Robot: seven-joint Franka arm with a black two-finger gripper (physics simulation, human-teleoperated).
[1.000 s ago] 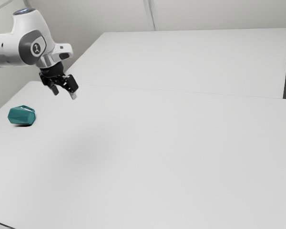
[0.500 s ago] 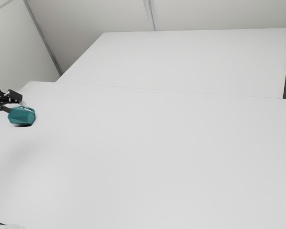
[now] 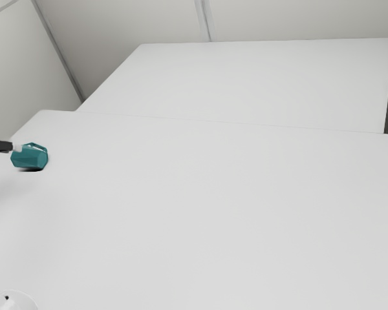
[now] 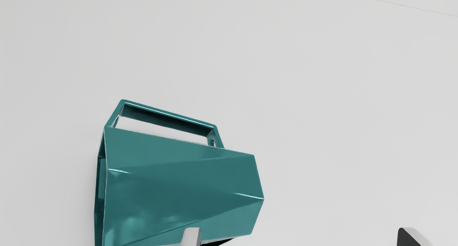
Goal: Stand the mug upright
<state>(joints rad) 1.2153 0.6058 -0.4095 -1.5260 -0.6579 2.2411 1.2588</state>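
Note:
At the exterior view's left edge the black gripper point(image 3: 18, 148) reaches in, its tip close beside the teal mug point(image 3: 30, 157); whether they touch is unclear. The faceted mug lies on its side. In the wrist view the gripper point(image 4: 300, 235) has its two fingertips wide apart, one overlapping the near side of the mug point(image 4: 179, 188), the other over bare table, with nothing held. The mug's handle stands out on the side away from the fingertips, and its mouth faces away from the second fingertip.
The mug rests on a wide white table point(image 3: 207, 213), near its edge at the exterior view's left. A white panel point(image 3: 246, 84) rises behind it. A white rounded part point(image 3: 11, 302), apparently of the arm, shows at the exterior view's lower left corner.
The gripper has swung from above the table to the exterior view's left and come down beside the mug. Most of the arm has left that view. The mug has not moved.

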